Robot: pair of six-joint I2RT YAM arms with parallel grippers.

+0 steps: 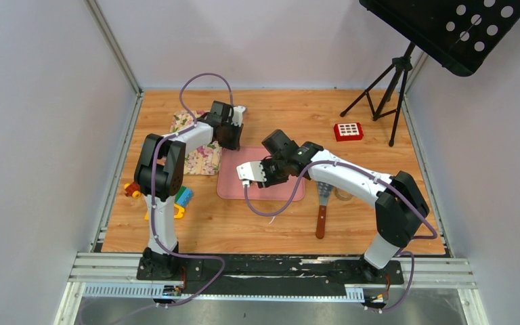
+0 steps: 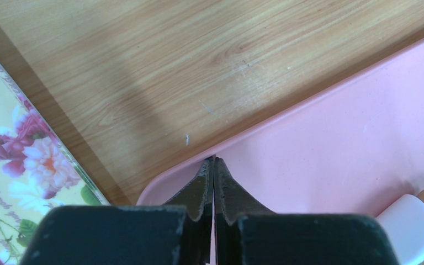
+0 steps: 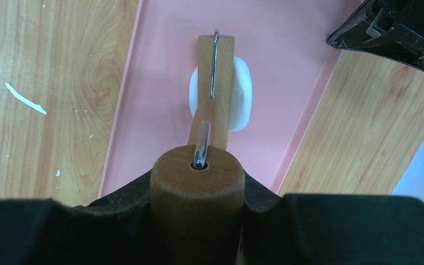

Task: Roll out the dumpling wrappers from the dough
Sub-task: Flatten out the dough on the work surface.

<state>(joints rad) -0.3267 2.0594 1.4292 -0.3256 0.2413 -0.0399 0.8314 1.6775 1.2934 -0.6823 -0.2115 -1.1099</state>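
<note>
Currently, the right gripper point(image 3: 199, 187) is clamping its two fingers around the round handle of a small wooden rolling pin point(image 3: 216, 61) with a wire yoke. The barrel is lying across the dough point(image 3: 242, 99), a soft white piece flattened into an irregular oval. It is sitting near the middle of the flat pink silicone mat point(image 2: 337, 138), at 12 o'clock from the handle in the right wrist view. No neat round dumpling wrappers are showing anywhere, so the job is looking early. The left gripper point(image 2: 214, 165) is holding its fingers fully together at the mat's 11 o'clock corner. A flowered yellow cloth point(image 2: 11, 154) is lying at 9 o'clock from there on the light wooden table point(image 2: 171, 55). The left gripper seems to be pinning or pinching the mat's rim, though the view is too tight to tell which. If it is only resting there, a firm push of the pin is risking dragging the mat across the table and bunching it. Soft dough is also likely to be clinging to bare wood, so it could lift off or wrap around the barrel. The round handle may be free to twist between flat fingers, tilting the barrel and thinning one side of the oval more than the other.
</note>
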